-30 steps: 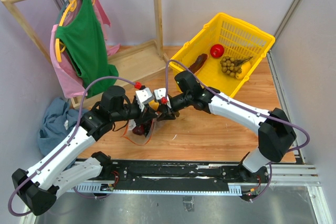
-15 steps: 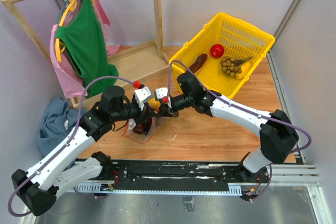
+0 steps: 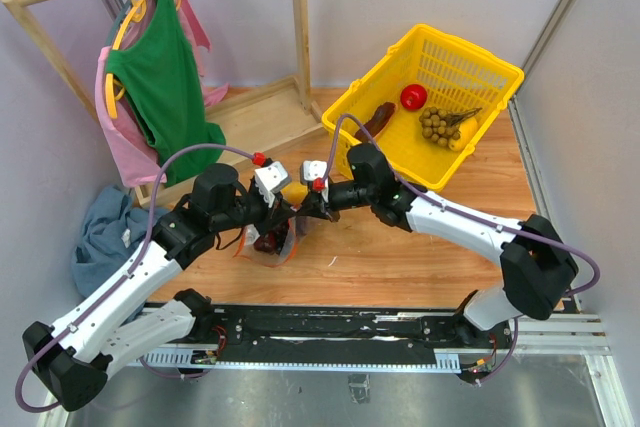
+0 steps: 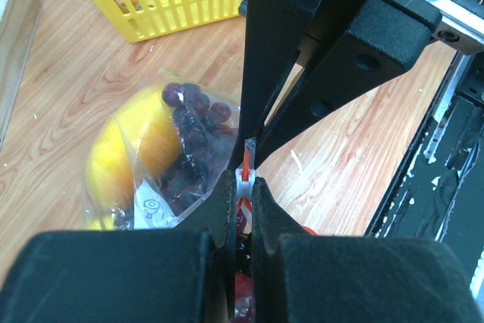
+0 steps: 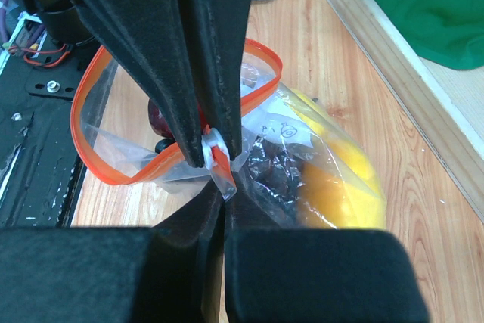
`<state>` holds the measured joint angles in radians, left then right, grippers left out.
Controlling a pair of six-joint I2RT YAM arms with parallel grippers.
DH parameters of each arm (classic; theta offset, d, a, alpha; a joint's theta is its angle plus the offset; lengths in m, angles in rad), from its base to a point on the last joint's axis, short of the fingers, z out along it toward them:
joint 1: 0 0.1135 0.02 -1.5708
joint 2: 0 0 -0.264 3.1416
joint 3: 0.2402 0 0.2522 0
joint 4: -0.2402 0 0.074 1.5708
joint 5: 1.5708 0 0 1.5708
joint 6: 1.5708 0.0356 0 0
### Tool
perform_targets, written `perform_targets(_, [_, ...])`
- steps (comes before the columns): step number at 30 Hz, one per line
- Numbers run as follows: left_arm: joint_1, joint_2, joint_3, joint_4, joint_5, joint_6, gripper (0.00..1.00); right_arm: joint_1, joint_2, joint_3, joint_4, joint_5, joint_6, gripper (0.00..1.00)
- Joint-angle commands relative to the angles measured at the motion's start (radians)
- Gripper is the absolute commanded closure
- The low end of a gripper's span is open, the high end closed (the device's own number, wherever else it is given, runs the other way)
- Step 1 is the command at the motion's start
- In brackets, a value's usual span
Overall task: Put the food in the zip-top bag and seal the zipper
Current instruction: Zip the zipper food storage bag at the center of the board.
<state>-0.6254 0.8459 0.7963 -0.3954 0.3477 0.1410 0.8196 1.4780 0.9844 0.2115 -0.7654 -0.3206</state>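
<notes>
Sealing calls for one anchor and one slider: with the left gripper (image 4: 242,179) and right gripper (image 5: 223,200) both clenched on the zipper (image 5: 98,163) at one corner, I judge the right should slide along the strip away from the left, keeping its pinch firm. The zip-top bag (image 4: 151,194), food (image 5: 340,179) inside, is at 8 o'clock of the yellow basket (image 3: 470,62), its mouth gaping.

I read zip-top bag (image 5: 132,145) clear, zipper (image 5: 125,178) red-orange, label (image 4: 151,206) white with dark print. Inside: bell pepper (image 5: 340,187) yellow, grape bunch (image 4: 193,138) dark purple, apple, I think, dark red. Basket (image 4: 181,5) yellow, lattice walls. Table (image 3: 400,247) light wood grain. Shirt (image 3: 160,77) green, garment (image 3: 115,132) under it pink, cloth (image 3: 100,232) blue.
</notes>
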Motion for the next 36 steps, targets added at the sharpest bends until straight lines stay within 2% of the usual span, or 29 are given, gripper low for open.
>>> perform_targets(1, [-0.005, -0.012, -0.023, -0.026, -0.017, -0.007, 0.99, -0.029, -0.054, -0.009, 0.139, 0.095, 0.061, 0.99])
perform_targets(6, [-0.006, -0.024, -0.033, 0.002, -0.003, -0.009, 1.0, -0.039, -0.07, -0.02, 0.127, 0.159, 0.085, 0.99])
perform_targets(11, [-0.006, -0.026, -0.035, 0.015, -0.001, -0.008, 1.0, -0.05, -0.106, -0.009, 0.055, 0.062, 0.045, 0.99])
perform_targets(14, [-0.006, -0.029, -0.038, 0.02, 0.004, -0.008, 1.0, -0.055, -0.129, -0.006, -0.024, -0.027, -0.023, 0.81])
perform_targets(16, [-0.006, -0.03, -0.042, 0.025, 0.014, -0.007, 1.0, -0.053, -0.131, 0.012, -0.076, -0.075, -0.06, 0.73])
perform_targets(22, [-0.006, -0.023, -0.042, 0.024, 0.035, 0.0, 1.0, -0.051, -0.12, 0.049, -0.124, -0.142, -0.111, 0.63])
perform_targets(27, [-0.006, -0.022, -0.043, 0.023, 0.048, 0.005, 1.0, -0.038, -0.083, 0.093, -0.176, -0.168, -0.142, 0.63])
perform_targets(36, [-0.006, -0.024, -0.044, 0.02, 0.058, 0.01, 1.0, -0.026, -0.017, 0.136, -0.198, -0.186, -0.149, 0.69])
